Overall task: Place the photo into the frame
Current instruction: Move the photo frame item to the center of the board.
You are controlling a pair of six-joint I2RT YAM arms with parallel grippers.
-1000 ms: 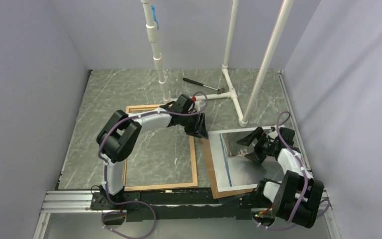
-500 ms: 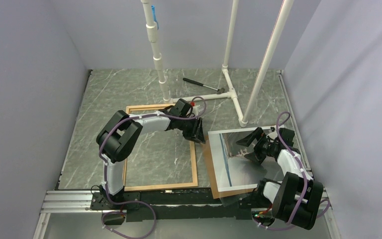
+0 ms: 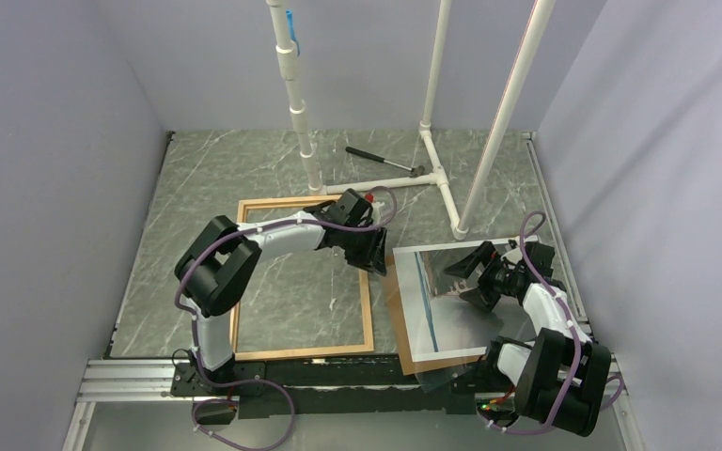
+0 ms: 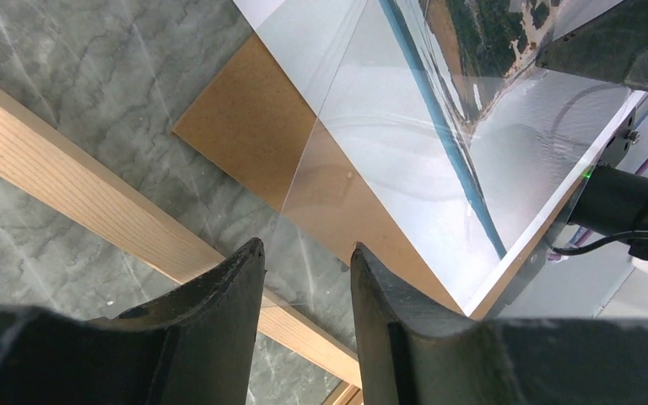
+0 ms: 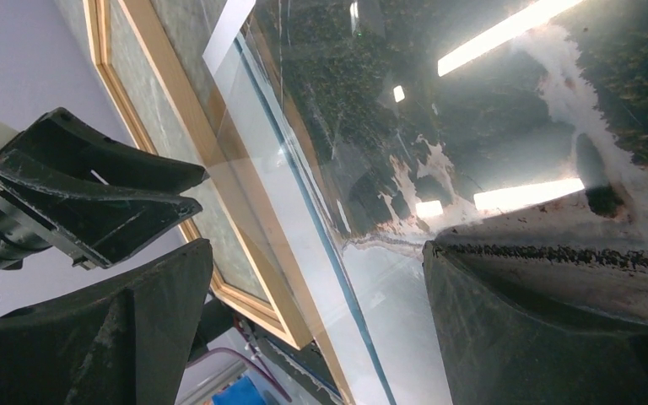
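Note:
The frame [image 3: 368, 310], thin light wood, lies flat left of centre with bare table inside it. To its right the photo [image 3: 451, 305] lies face up on a brown backing board [image 3: 397, 310], under a glossy clear sheet. My left gripper [image 3: 373, 254] hovers over the frame's right rail by the board's far left corner. Its jaws stand partly apart in the left wrist view [image 4: 304, 253], with rail [image 4: 59, 177], table and the clear sheet's corner showing in the gap. My right gripper [image 3: 475, 277] is open wide just above the photo [image 5: 472, 101]; nothing is between its fingers [image 5: 316, 249].
A hammer [image 3: 385, 162] lies at the back beside a white pipe stand [image 3: 442, 178] with upright pipes. Grey walls close in left and right. A metal rail [image 3: 132, 376] runs along the near edge.
My left gripper has shifted a little towards the near side, down along the frame's right rail, and its elbow swung left. The right gripper and the photo have hardly moved.

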